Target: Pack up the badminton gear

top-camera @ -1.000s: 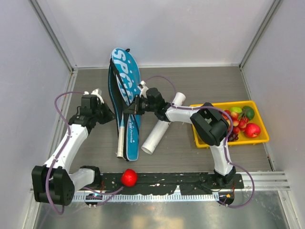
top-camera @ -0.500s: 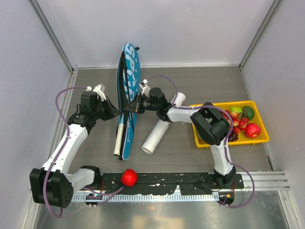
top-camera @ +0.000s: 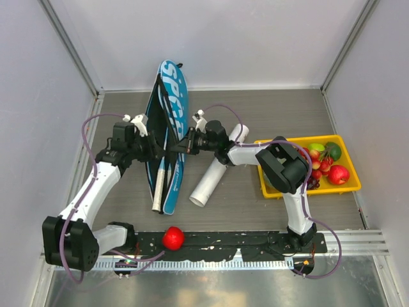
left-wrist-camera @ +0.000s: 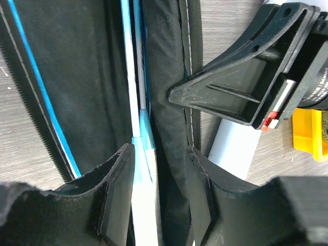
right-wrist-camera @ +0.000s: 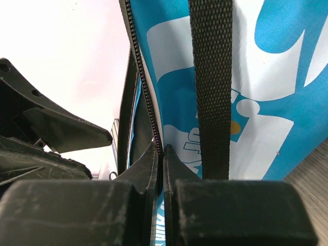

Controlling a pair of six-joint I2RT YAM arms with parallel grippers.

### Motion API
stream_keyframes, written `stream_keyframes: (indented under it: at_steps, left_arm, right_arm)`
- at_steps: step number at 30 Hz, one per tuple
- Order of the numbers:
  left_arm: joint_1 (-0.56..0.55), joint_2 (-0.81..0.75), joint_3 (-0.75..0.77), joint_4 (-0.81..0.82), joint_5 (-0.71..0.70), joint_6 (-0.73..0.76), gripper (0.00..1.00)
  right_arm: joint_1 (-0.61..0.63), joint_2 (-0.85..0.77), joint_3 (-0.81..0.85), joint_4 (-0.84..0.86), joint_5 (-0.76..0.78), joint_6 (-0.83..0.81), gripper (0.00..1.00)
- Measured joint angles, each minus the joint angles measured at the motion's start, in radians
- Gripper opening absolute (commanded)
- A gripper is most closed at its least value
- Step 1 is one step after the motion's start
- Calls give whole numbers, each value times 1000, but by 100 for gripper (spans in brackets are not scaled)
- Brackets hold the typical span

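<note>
The blue racket bag [top-camera: 174, 96] lies lengthwise at the middle left, its zip edge lifted. A pale racket handle [top-camera: 157, 188] sticks out of its near end. My right gripper [top-camera: 180, 146] is shut on the bag's zipper edge [right-wrist-camera: 163, 151], holding the upper flap up. My left gripper [top-camera: 155, 149] stands open at the bag's mouth. In the left wrist view its fingers [left-wrist-camera: 118, 195] straddle the light-blue and white racket shaft [left-wrist-camera: 139, 169] and the black inner edge of the bag [left-wrist-camera: 174, 154]. The long white tube [top-camera: 211, 179] lies on the table right of the bag.
A yellow tray [top-camera: 348, 187] of fruit sits at the right. A small red ball [top-camera: 172, 238] rests on the rail at the near edge between the arm bases. Grey walls close in the left, back and right sides.
My left gripper has moved right to the bag's mouth and opened. The lifted bag flap has shifted, so the bag looks wider than half a second ago. The right gripper stays shut on the zip edge.
</note>
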Motion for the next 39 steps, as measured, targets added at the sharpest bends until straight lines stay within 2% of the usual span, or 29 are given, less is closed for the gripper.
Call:
stream_keyframes:
  at_steps: [4,8,13,17,22,25,27,30,33,39]
  left_arm:
    - [0,19,-10,2,0,21,47]
    - [-1,3,-11,-8,-35,29,55]
    - [-1,-60,0,-79,-200,36,62]
    - [-1,-65,6,-122,-296,37,63]
    - [-1,-24,-15,-126,-295,20,61]
    - [-1,21,-37,-119,-277,2,55]
    - [-1,61,-49,-113,-259,-8,48]
    - [-1,106,-65,-96,-225,-26,26]
    - [-1,120,-71,-88,-201,-31,0]
    - [-1,81,-34,-106,-199,-21,0]
  right_arm:
    - [-4,0,-11,10,1,-5,5]
    - [-14,0,-38,16,5,-11,5]
    - [-30,0,-65,16,5,-12,5]
    - [-36,0,-73,14,4,-16,5]
    - [-38,-1,-77,15,4,-20,5]
    - [-40,-1,-80,15,5,-23,5]
    - [-40,-1,-82,14,5,-23,5]
    - [-41,-1,-82,15,4,-22,5]
    - [-41,-1,-75,6,3,-18,5]
    - [-39,-16,-8,-103,11,-15,5]
